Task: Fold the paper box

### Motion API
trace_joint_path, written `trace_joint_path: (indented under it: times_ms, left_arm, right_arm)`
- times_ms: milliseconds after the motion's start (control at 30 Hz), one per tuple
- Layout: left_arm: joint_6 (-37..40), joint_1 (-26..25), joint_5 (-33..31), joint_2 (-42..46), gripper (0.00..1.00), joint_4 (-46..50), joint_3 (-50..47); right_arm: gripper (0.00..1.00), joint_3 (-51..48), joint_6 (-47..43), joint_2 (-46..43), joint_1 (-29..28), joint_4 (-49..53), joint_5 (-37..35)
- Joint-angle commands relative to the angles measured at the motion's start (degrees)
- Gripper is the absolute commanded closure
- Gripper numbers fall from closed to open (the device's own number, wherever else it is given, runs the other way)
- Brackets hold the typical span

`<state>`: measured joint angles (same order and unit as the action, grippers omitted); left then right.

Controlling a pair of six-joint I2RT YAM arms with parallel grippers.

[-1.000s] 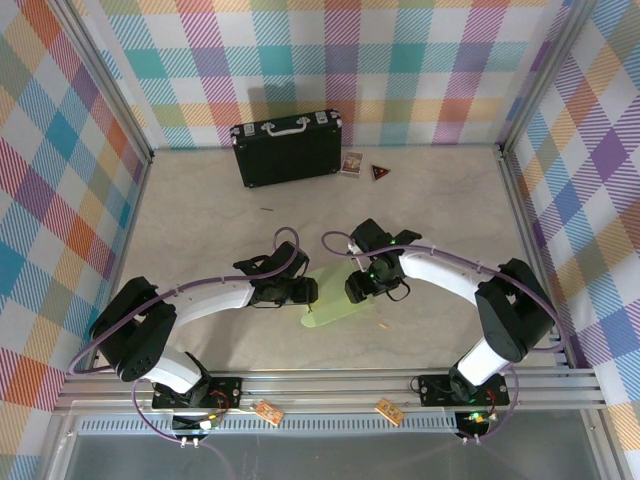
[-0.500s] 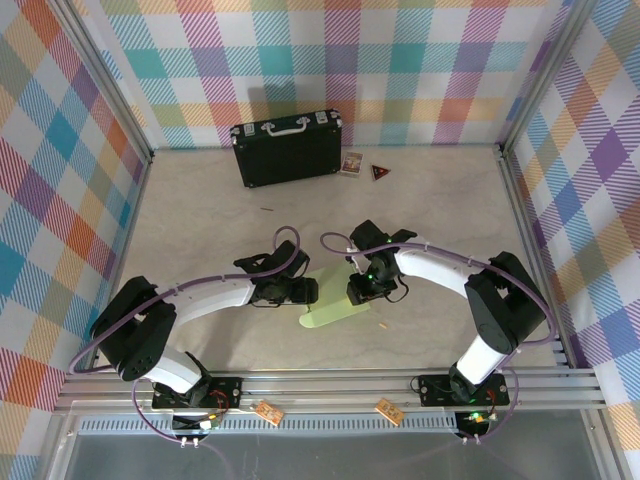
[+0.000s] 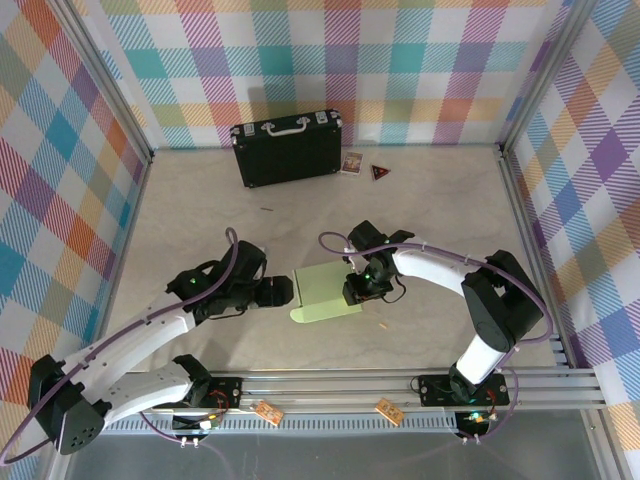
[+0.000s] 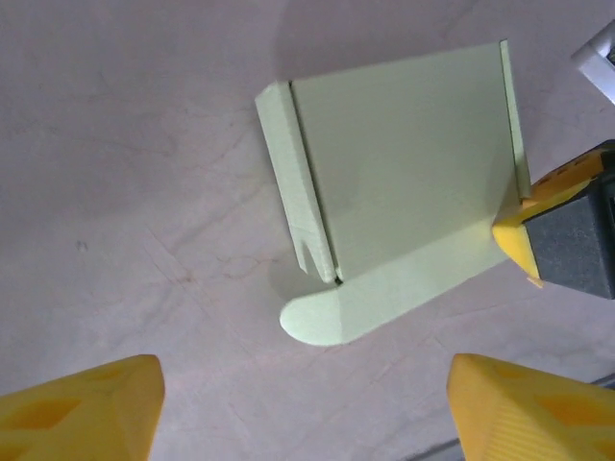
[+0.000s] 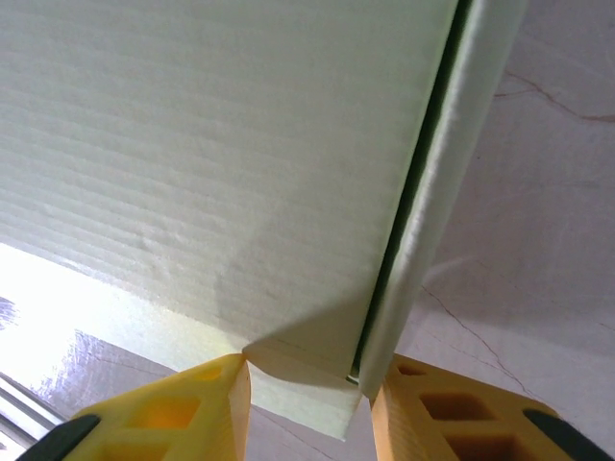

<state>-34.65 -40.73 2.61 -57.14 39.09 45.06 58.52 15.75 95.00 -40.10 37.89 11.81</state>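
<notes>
with the right gripper part open at one edge of the paper box and the left gripper spread clear of it, a push could buckle it

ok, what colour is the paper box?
The box is plain pale green, no print; the left wrist view shows it best.

Bright, even light throws soft shadows on the worktop; close up, glare bleaches one edge of the paper box.
</notes>
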Motion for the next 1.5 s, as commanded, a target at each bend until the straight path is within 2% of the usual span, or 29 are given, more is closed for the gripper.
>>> trace_joint_path:
  times_ms: [0,200,333,633,1100,1233,1333,1400,1467]
  left_arm:
    - [-3.09,-0.3,5.79,-2.62,0.28,-1.41,-4.44]
    - [-6.79,-4.97,6.41,-9.9,0.31,-12.18,-6.87]
    - [-6.94,-5.02,5.97,-12.95,0.31,-13.67,-6.06]
    - [-7.18,-5.89,10.37,-17.41,0.35,-17.2,-5.59]
    - [-9.29,-6.03,12.92,-16.79,0.38,-20.97,-6.23]
    - [-8.72,-5.64,10.35,-14.59,0.37,-18.05,-6.46]
    - [-9.29,-4.9,10.29,-13.85,0.42,-19.03,-7.59]
    - [-10.01,-4.9,9.2,-13.67,0.52,-19.38,-8.26]
    - [-10.82,-4.9,8.81,-13.31,0.57,-20.26,-9.08]
  right_arm:
    - [0.63,0.04,1.25,0.62,-0.25,-1.14,1.78]
    - [0.63,-0.25,1.5,0.67,-0.25,-1.92,2.29]
    - [0.63,-0.25,1.58,0.72,-0.2,-2.0,2.89]
    - [0.64,0.25,2.09,0.45,-0.24,-2.06,5.08]
    - [0.65,-0.23,2.76,0.2,-0.26,-3.3,9.5]
    - [0.65,-0.67,2.6,0.25,-0.25,-3.3,9.31]
    - [0.67,-0.87,2.88,0.38,-0.25,-3.67,9.98]
    - [0.68,-1.12,2.95,0.27,-0.25,-3.94,10.66]
    - [0.68,-1.05,2.93,0.27,-0.25,-3.83,10.84]
